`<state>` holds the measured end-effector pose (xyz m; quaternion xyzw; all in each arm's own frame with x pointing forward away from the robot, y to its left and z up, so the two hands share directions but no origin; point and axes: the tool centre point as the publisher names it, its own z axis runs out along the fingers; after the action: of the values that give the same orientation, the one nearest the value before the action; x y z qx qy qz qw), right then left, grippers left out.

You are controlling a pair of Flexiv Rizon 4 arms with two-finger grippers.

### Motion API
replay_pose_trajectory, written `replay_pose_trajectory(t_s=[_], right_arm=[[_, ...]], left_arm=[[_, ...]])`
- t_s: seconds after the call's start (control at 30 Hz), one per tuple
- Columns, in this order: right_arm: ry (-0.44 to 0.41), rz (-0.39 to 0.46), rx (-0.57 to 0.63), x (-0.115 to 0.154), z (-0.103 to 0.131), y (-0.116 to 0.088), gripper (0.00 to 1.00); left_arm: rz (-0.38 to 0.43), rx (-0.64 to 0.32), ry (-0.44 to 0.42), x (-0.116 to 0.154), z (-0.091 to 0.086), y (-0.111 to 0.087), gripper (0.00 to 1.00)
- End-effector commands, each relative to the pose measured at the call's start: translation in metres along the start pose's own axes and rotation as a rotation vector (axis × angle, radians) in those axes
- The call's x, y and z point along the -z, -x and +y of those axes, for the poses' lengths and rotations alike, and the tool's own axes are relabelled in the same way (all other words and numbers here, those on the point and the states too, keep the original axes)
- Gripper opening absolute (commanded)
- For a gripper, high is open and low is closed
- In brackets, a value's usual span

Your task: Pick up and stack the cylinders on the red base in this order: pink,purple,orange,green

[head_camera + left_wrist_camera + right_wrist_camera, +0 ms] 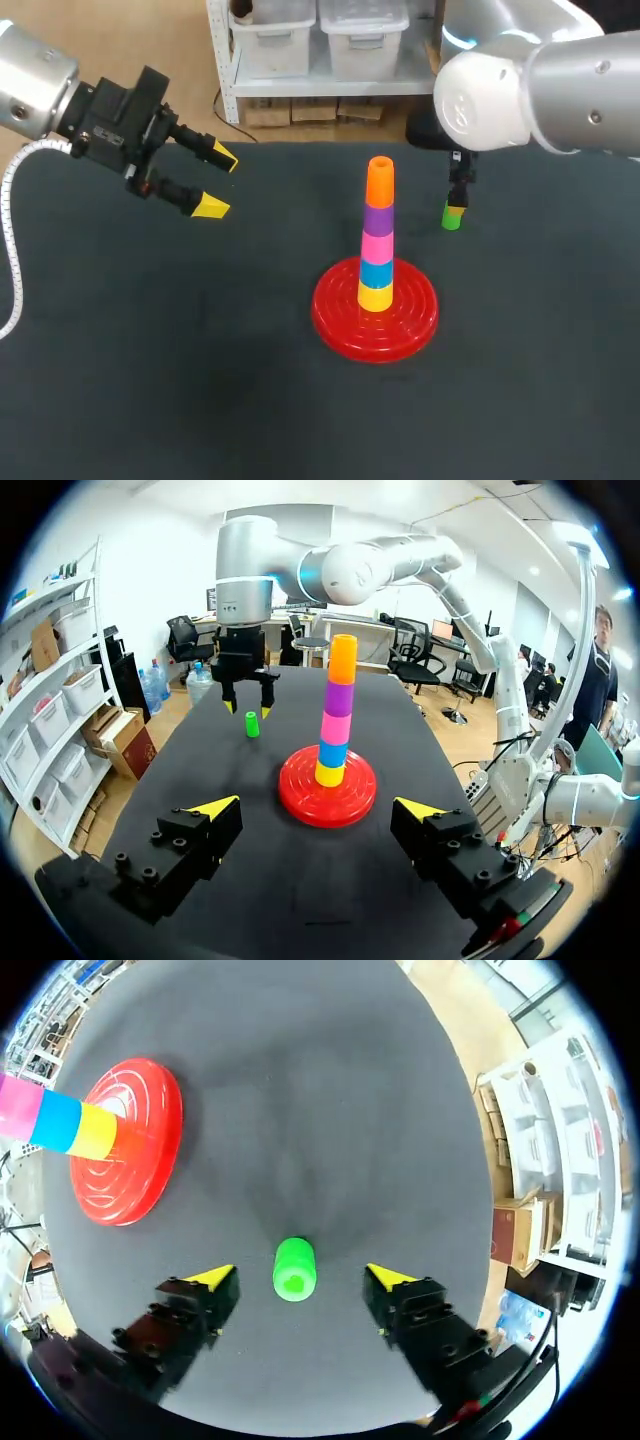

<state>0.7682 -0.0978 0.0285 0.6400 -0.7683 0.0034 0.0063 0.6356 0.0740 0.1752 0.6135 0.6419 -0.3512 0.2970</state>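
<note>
On the red base [375,318] stands a stack of yellow, blue, pink [377,244], purple [378,217] and orange [380,182] cylinders, also seen ahead of the left gripper [315,805]. The green cylinder [453,216] stands upright on the dark table to the right of the stack. My right gripper [300,1275] hangs straight over it, open, with the green cylinder [294,1268] between its yellow fingertips [212,1276] but untouched by either. My left gripper [218,183] hovers open and empty over the table's far left.
The dark table [160,360] spreads wide around the base. White shelving stands just past its far edge.
</note>
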Motion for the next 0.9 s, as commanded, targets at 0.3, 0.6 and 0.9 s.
replay_pose_trajectory(t_s=[0.3, 0.6, 0.9], right_arm=[[0.006, 0.007, -0.013, -0.008, 0.006, -0.001, 0.42], [-0.102, -0.026, -0.013, 0.034, 0.011, -0.010, 0.00], [-0.298, -0.226, 0.221, 0.187, 0.047, 0.001, 0.00]], left_arm=[[-0.001, -0.002, -0.002, 0.000, 0.001, -0.001, 1.00], [-0.001, -0.002, -0.002, 0.000, 0.001, -0.001, 1.00], [-0.001, -0.002, -0.002, 0.000, 0.001, -0.001, 1.00]])
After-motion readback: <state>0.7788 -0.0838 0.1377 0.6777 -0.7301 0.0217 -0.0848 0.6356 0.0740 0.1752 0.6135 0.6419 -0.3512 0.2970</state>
